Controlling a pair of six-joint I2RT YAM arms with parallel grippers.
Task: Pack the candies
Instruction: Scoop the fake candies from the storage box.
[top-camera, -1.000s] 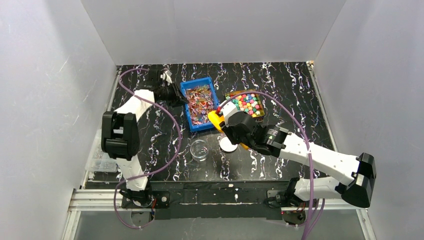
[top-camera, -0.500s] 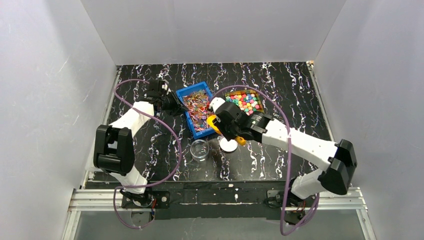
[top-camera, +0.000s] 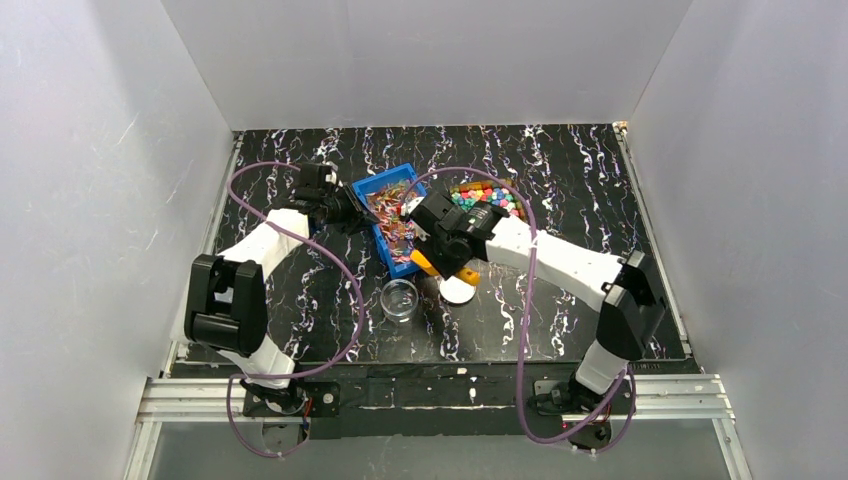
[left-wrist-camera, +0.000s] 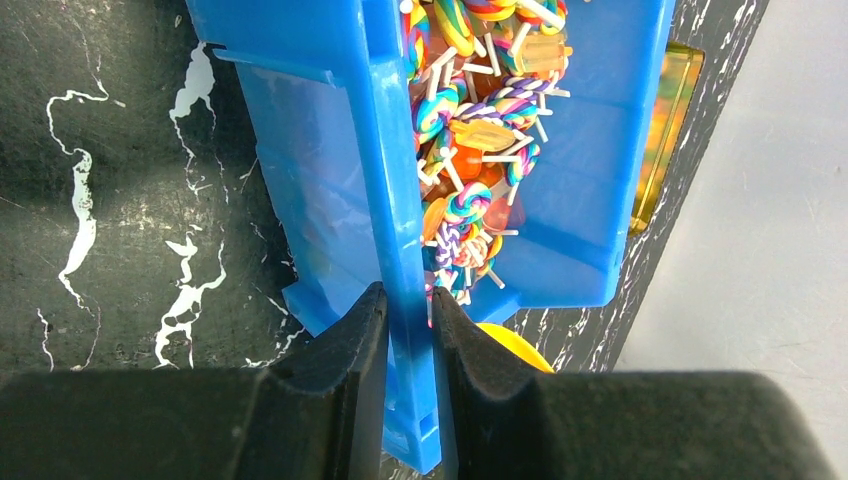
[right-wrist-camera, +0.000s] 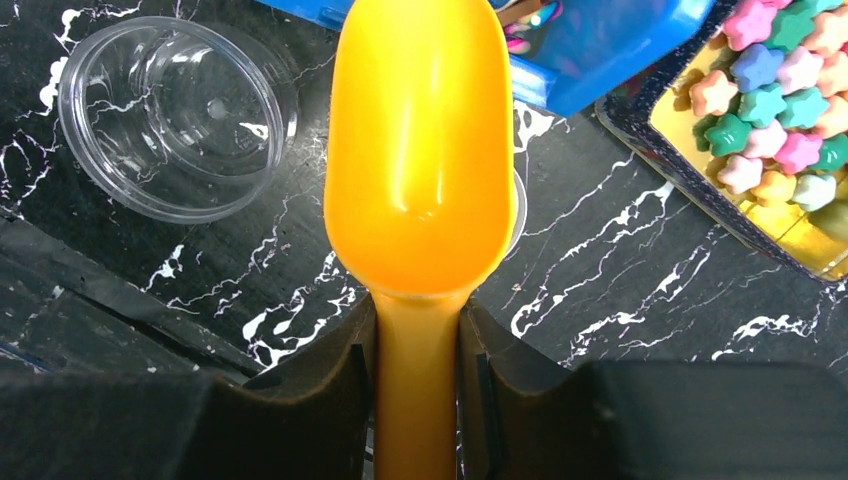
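While the left gripper (left-wrist-camera: 407, 305) is clamped across the side wall of the blue bin (left-wrist-camera: 300, 150), one finger outside and one inside, I have no slack on that edge. The pads sit flush on the plastic near the bin's corner. Stick candies (left-wrist-camera: 470, 150), swirled and striped, are heaped inside the bin against the gripped wall, close to the inner finger.

The right gripper (right-wrist-camera: 417, 340) is closed tight on the handle of the yellow scoop (right-wrist-camera: 420, 150). The bowl faces up, with its tip over the bin's near rim.

Star candies (right-wrist-camera: 780, 110) fill the gold tray (right-wrist-camera: 680, 165), just right of the bin. In the right wrist view the tray corner and the bin corner look nearly touching; I can't tell if they do. From the top view the right arm crosses over the tray and hides much of it.

The clear cup (right-wrist-camera: 175, 115) stands upright on the table (top-camera: 560, 180) left of the scoop, near the bin's front edge but apart from it. The white lid (top-camera: 458, 290) lies flat just beside the cup, partly under the scoop.

Room: I see black tabletop right of the tray and beyond both containers, up to the white walls (top-camera: 430, 60). The left arm works close to the left wall. Its purple cable (top-camera: 262, 165) arcs by the table's left edge and loops back near the cup.
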